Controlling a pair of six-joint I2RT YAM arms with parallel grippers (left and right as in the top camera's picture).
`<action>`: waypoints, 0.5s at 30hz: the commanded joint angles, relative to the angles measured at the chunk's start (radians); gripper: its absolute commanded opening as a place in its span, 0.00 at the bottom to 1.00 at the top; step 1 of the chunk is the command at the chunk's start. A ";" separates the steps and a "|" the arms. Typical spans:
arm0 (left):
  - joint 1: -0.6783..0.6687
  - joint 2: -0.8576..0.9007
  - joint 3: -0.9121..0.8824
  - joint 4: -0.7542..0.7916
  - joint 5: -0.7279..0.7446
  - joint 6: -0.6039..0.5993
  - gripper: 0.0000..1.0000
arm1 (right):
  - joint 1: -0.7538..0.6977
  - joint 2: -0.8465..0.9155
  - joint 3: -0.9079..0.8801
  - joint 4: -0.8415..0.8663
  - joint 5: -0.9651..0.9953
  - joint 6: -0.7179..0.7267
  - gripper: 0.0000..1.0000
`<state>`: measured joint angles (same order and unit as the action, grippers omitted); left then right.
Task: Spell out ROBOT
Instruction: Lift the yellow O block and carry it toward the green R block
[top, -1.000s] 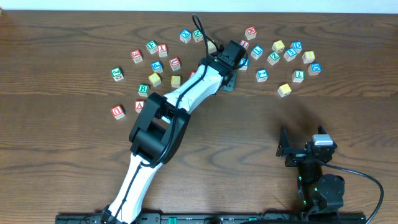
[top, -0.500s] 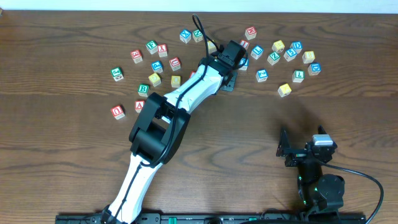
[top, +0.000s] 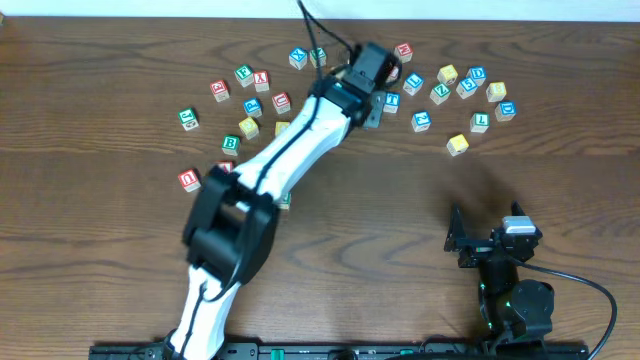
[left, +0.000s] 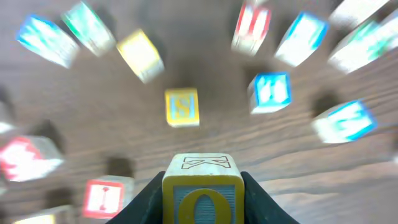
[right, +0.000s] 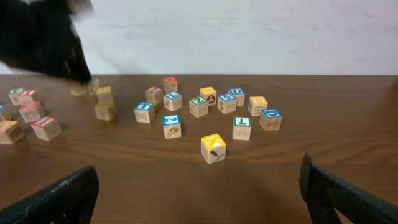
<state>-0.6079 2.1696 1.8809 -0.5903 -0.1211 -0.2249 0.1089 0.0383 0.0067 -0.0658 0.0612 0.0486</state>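
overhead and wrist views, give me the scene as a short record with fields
left gripper: shut on O block, over the loose blocks
right gripper: open, empty, at the near side of the table, apart from the blocks
loose blocks: scattered on the far side, no word lined up yet
ahead of O block: yellow block, touching nothing

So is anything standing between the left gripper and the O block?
Nothing visible does. The left gripper is shut on the O block, with one finger against each side of it.
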 joint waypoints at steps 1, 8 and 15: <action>0.003 -0.128 0.023 -0.012 -0.031 0.058 0.28 | 0.006 -0.001 -0.001 -0.002 0.011 0.014 0.99; 0.002 -0.279 0.023 -0.106 -0.107 0.064 0.19 | 0.006 -0.001 -0.001 -0.002 0.011 0.014 0.99; 0.002 -0.355 -0.021 -0.240 -0.135 0.067 0.08 | 0.006 -0.001 -0.001 -0.002 0.011 0.014 0.99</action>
<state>-0.6079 1.8454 1.8809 -0.8154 -0.2195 -0.1749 0.1089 0.0383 0.0067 -0.0654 0.0616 0.0490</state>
